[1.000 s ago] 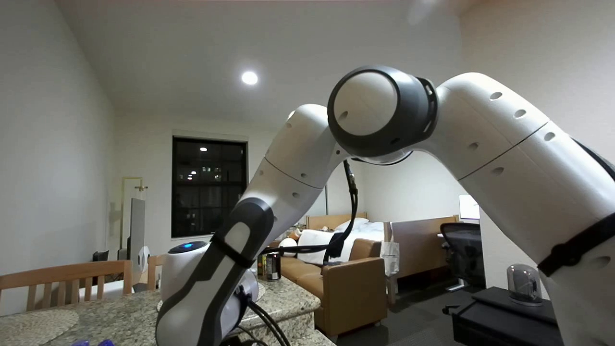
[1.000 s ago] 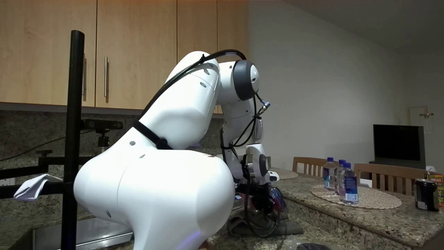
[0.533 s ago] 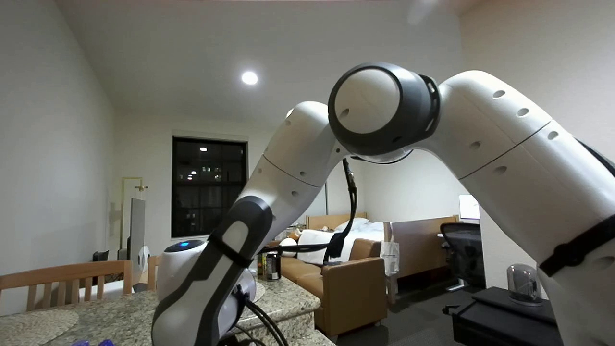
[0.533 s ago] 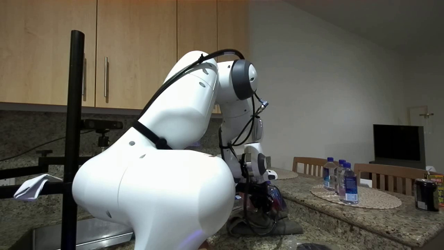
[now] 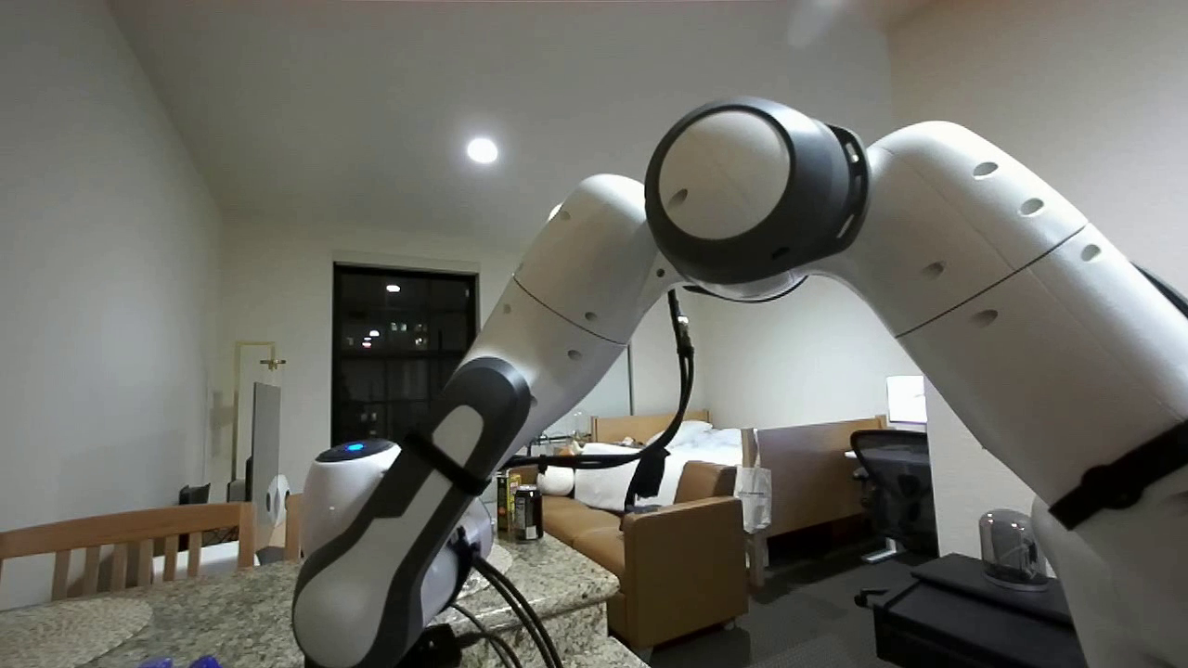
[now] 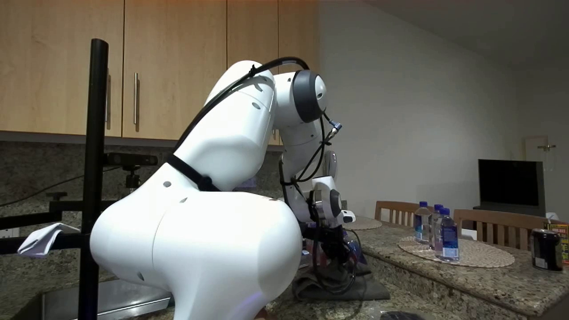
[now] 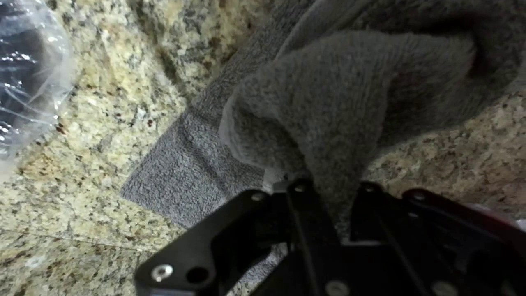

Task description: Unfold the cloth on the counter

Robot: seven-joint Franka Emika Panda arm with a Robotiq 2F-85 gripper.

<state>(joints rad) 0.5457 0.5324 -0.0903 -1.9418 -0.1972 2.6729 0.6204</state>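
Observation:
A grey towel-like cloth (image 7: 328, 90) lies bunched and folded on the speckled granite counter (image 7: 111, 135) in the wrist view. One flat corner spreads to the lower left. My gripper (image 7: 335, 193) comes in from the bottom of that view. Its fingers stand close together with a narrowing fold of the cloth pinched between them. In an exterior view the gripper (image 6: 338, 251) is just above the cloth (image 6: 366, 290), mostly hidden by cables. The cloth rises towards it while the rest lies on the counter (image 6: 402, 297). In an exterior view (image 5: 427, 645) the gripper's tips are out of view.
A plastic-wrapped dark item (image 7: 24, 78) lies left of the cloth in the wrist view. A raised granite ledge (image 6: 480, 282) runs beside it, bearing bottles (image 6: 449, 240), a placemat (image 6: 493, 258) and a black can (image 6: 546, 251). A black post (image 6: 92, 178) stands near the arm base.
The arm has risen a little, and in an exterior view the gripper has moved up slightly above the cloth. The cloth's part on the counter looks nearly unchanged.

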